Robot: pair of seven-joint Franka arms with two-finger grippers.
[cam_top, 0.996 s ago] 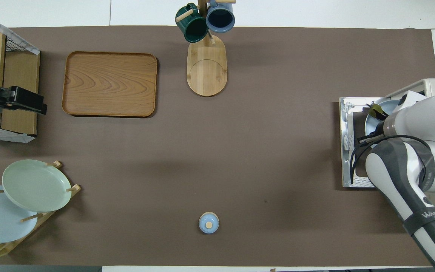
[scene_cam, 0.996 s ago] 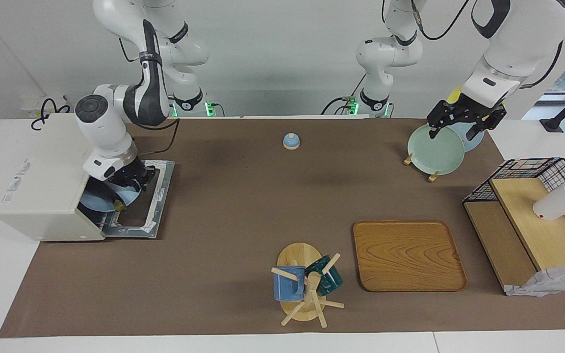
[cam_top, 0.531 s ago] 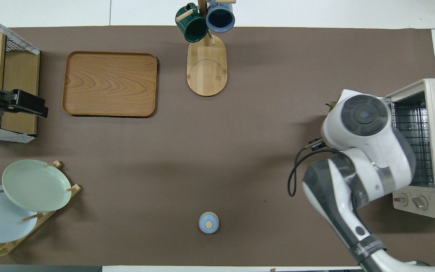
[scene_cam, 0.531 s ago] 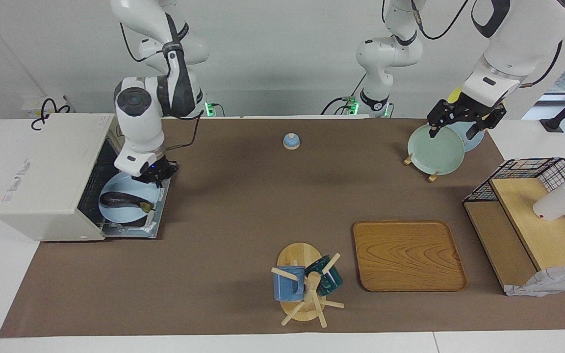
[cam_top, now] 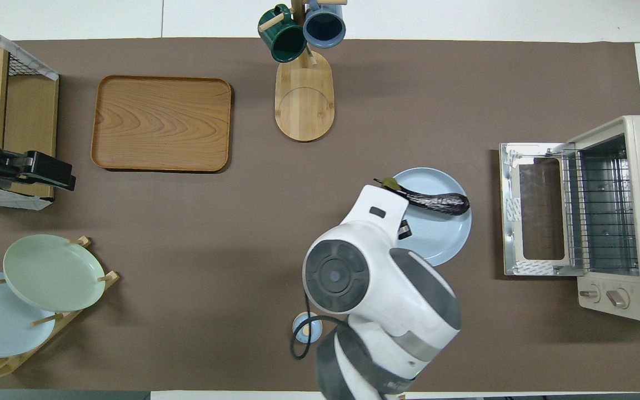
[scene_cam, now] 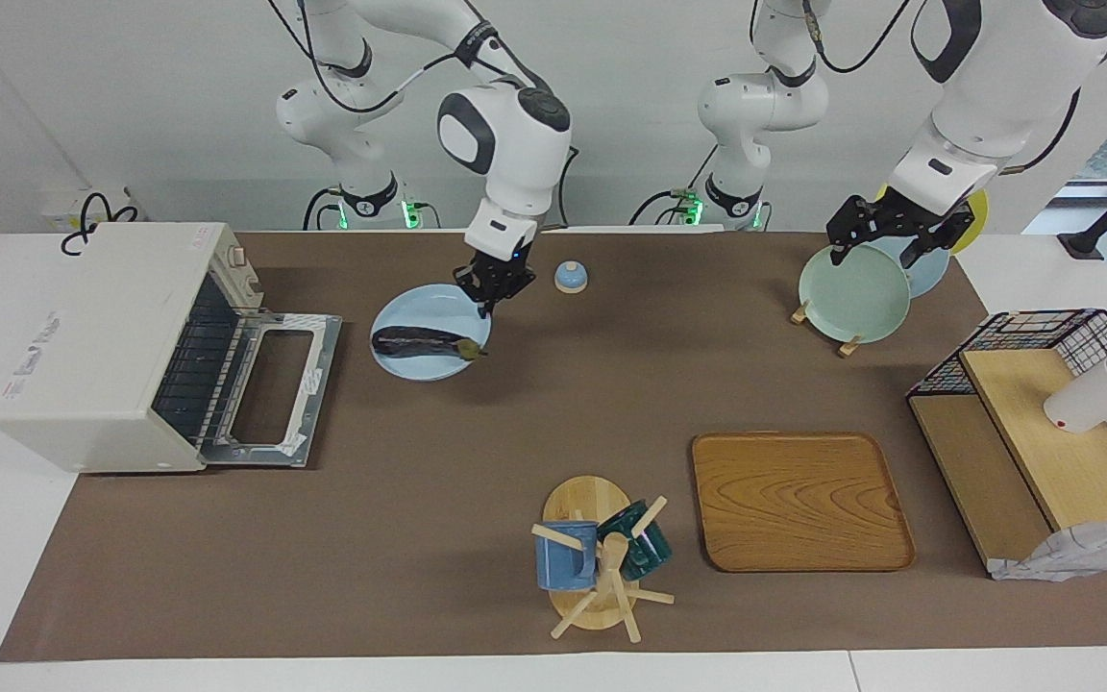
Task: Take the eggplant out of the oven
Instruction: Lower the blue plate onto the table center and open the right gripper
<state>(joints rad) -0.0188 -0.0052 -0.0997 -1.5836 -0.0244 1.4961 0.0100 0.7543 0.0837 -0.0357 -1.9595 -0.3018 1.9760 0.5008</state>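
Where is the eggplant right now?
The eggplant lies on the light blue plate, out of the oven, in front of its open door; the right gripper holds the plate's rim.

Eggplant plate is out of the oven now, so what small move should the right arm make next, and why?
Probably lower the plate onto the table and let go. The right gripper is shut on its rim, the eggplant lies across it, and both are already outside the oven, whose door hangs open.
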